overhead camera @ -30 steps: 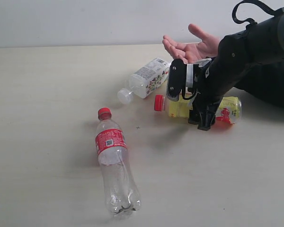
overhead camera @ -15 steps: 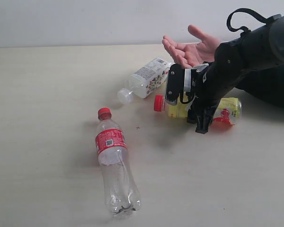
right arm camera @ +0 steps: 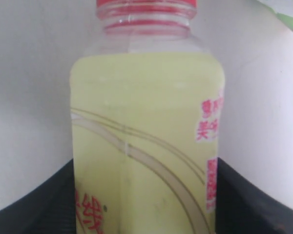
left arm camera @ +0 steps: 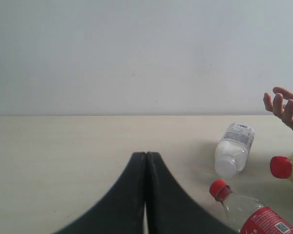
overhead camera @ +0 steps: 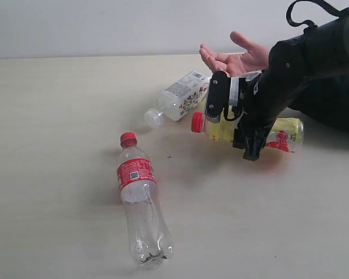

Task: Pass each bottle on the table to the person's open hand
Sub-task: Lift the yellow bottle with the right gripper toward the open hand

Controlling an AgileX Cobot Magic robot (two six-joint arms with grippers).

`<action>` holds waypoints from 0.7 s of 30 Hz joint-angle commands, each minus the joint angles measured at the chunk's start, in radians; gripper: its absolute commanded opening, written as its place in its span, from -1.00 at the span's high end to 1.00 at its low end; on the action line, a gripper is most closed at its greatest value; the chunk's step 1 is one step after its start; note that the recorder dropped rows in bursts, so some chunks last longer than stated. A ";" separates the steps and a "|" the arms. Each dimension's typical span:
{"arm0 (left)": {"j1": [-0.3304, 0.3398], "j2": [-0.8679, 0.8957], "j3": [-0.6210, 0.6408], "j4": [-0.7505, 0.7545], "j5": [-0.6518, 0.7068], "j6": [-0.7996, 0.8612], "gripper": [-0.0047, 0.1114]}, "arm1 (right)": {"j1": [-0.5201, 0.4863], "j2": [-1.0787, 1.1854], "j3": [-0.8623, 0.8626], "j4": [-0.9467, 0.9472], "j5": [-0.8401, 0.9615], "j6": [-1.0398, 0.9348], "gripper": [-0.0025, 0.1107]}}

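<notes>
Right pincer (overhead camera: 239, 132) is clamping shut around the middle of the yellow bottle (overhead camera: 282, 137), holding it sideways, seemingly just off the table (overhead camera: 58, 116), near the open hand (overhead camera: 235, 58). Being smooth and light, the bottle is at risk of swivelling or slipping free before reaching the palm.

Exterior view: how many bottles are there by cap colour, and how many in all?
Red cap: 2 (clear bottle, yellow bottle)
White cap: 1 (small bottle)
Total: 3 bottles in this view
</notes>
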 commanded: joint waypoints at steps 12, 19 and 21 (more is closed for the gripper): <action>0.002 -0.006 0.003 0.001 -0.003 0.002 0.92 | 0.004 -0.383 -0.010 0.040 0.401 0.190 0.96; 0.002 -0.006 0.003 0.001 -0.003 0.002 0.92 | 0.004 -0.587 -0.010 0.045 0.609 0.558 0.96; 0.002 -0.006 0.003 0.001 -0.003 0.002 0.92 | 0.004 -0.630 -0.010 0.055 0.637 0.693 0.96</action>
